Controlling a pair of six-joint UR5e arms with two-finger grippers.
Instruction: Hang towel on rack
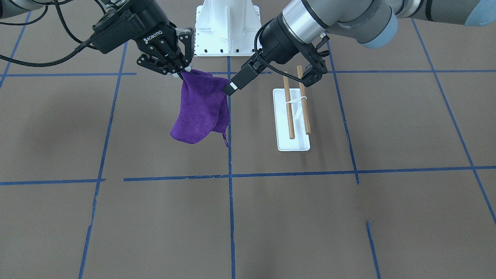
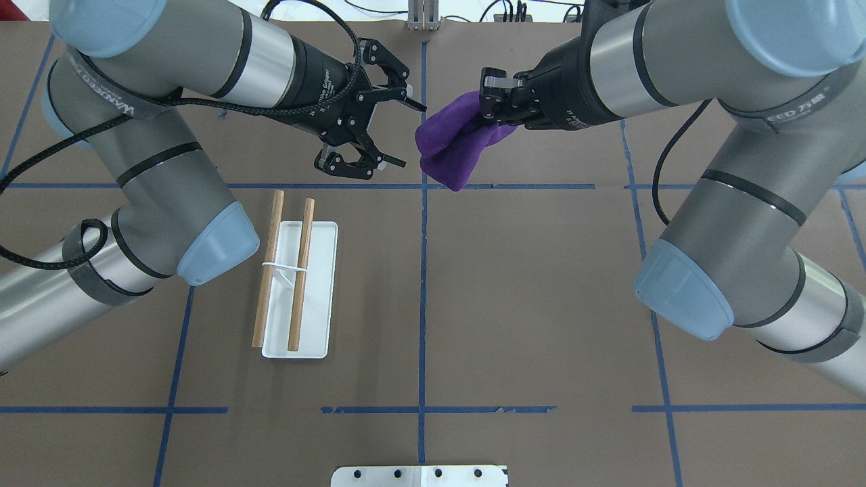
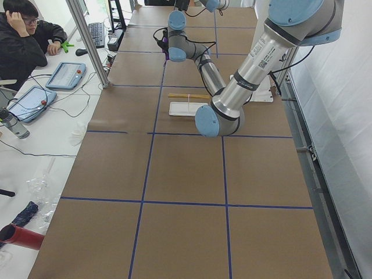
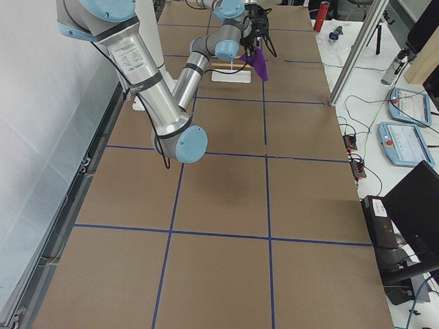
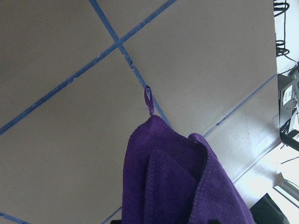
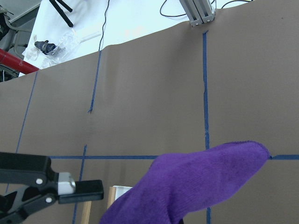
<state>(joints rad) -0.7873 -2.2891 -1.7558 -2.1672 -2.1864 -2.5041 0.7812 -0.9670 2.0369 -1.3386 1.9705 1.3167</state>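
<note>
A brown table [image 2: 541, 304] is lying under both arms, and blue tape lines are dividing it into large squares. In the left side view one operator [image 3: 23, 35] is sitting at a white desk at about 10 o'clock from the table's centre. Two blue pendants [image 3: 65, 75] are lying in front of him. One white pedestal [image 1: 227, 27] is standing at the robot's edge.

One towel [image 2: 453, 145], one rack [image 2: 318, 270] and two grippers are showing. In the overhead view the towel is hanging at about 12 o'clock from the table's centre. The right gripper [image 2: 497, 108] is pinching it at its top edge, with the jaws closed on the cloth. The towel is looking fuzzy and deep purple, and it is drooping in soft folds. One thin loop tag [image 1: 226, 140] is dangling from its lowest corner.

The left gripper [image 2: 411, 135] is hovering at 9 o'clock of the towel, just beside it. Its jaws are spreading wide and gripping nothing.

The rack is standing at about 8 o'clock from the towel, well apart from it. Two wooden dowels [image 2: 302, 274] are running parallel above its flat white base.
</note>
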